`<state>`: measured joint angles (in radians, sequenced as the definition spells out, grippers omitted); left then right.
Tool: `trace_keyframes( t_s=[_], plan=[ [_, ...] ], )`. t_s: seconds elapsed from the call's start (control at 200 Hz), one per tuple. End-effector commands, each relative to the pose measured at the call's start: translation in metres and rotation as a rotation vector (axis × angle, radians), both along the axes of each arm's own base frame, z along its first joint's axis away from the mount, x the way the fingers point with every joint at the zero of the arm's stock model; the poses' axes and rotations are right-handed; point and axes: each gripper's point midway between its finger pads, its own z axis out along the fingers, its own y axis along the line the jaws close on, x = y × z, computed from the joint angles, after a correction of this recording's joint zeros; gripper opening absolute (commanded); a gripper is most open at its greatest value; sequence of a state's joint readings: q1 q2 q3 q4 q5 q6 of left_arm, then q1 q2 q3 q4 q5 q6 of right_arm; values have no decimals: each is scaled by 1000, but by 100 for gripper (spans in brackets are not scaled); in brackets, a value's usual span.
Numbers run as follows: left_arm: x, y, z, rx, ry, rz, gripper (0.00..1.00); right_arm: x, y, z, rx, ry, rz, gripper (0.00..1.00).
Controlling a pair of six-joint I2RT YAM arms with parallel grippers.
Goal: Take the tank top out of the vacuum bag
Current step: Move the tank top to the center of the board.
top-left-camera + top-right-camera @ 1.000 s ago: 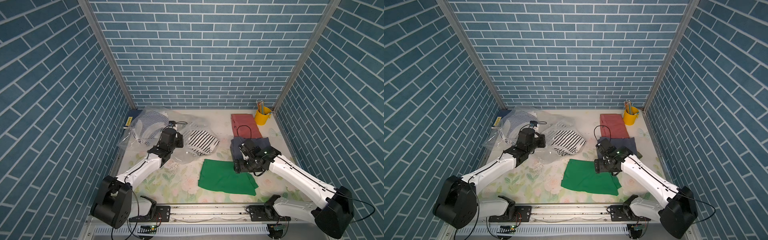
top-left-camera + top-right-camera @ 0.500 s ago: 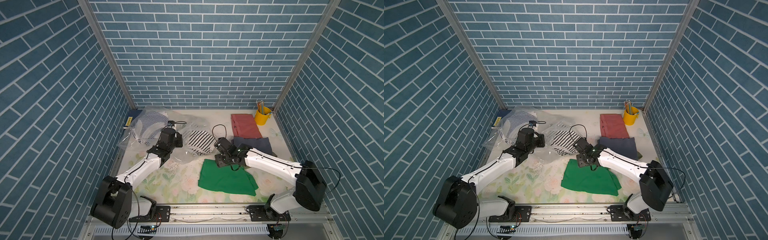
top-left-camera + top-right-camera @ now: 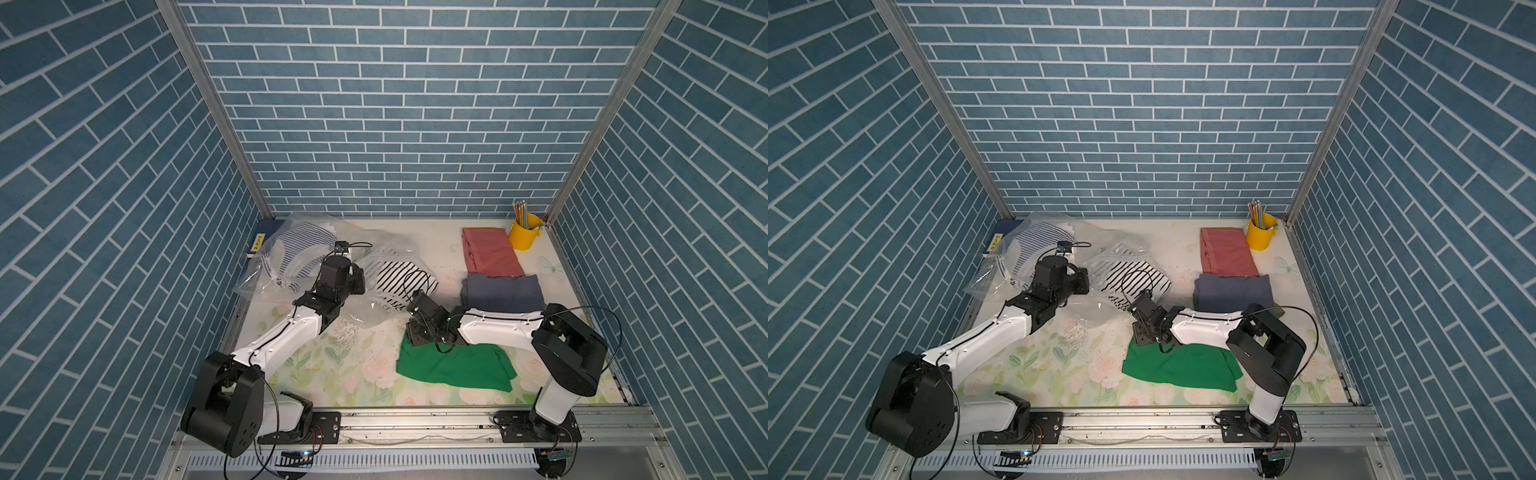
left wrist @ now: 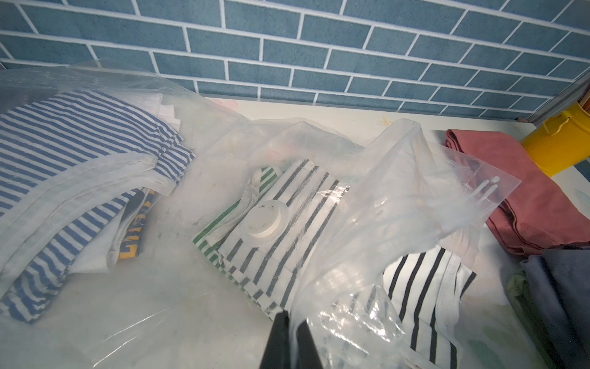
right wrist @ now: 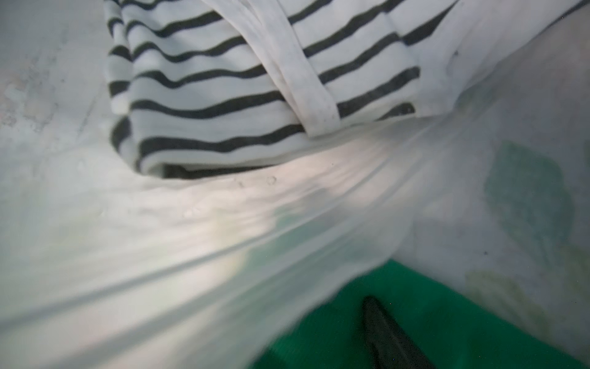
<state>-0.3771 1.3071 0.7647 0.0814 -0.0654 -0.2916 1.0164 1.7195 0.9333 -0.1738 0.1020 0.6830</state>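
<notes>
The tank top (image 3: 399,282) (image 3: 1133,278), white with black stripes, lies half out of the mouth of the clear vacuum bag (image 3: 376,249) (image 4: 399,191). In the left wrist view its bare part (image 4: 424,287) shows past the film, and the bag's white valve (image 4: 265,220) sits on top. My left gripper (image 4: 292,316) (image 3: 359,282) is shut on a fold of the bag's film. My right gripper (image 3: 411,328) (image 3: 1136,328) is low at the bag's mouth, over the corner of a green cloth (image 5: 447,319). One finger (image 5: 383,332) shows, well off the middle. Film hides the other. The tank top (image 5: 255,80) lies just ahead.
A second clear bag with blue-striped shirts (image 3: 299,249) lies at the back left by a blue book (image 3: 262,239). The green cloth (image 3: 453,365), a grey-blue cloth (image 3: 503,291) and a red cloth (image 3: 490,251) lie to the right. A yellow pencil cup (image 3: 525,235) stands in the back right corner.
My right arm has swung left from the grey-blue cloth across the green cloth to the bag's mouth. The left arm has kept still with its hold on the film.
</notes>
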Motion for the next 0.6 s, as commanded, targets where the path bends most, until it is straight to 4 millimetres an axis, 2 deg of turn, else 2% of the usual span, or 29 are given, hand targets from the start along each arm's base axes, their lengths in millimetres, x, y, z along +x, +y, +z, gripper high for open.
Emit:
trace_keyframes(
  t_s=[0.0, 0.31, 0.595],
  plan=[
    [7, 7, 17, -5, -47, 28, 0, -22, -14, -18, -6, 70, -45, 62],
    [8, 9, 17, -8, -47, 32, 0, -53, -43, -20, -40, 110, -21, 61],
    [9, 13, 17, -9, -44, 42, 0, -54, -61, 9, 17, 72, -120, 59]
  ],
)
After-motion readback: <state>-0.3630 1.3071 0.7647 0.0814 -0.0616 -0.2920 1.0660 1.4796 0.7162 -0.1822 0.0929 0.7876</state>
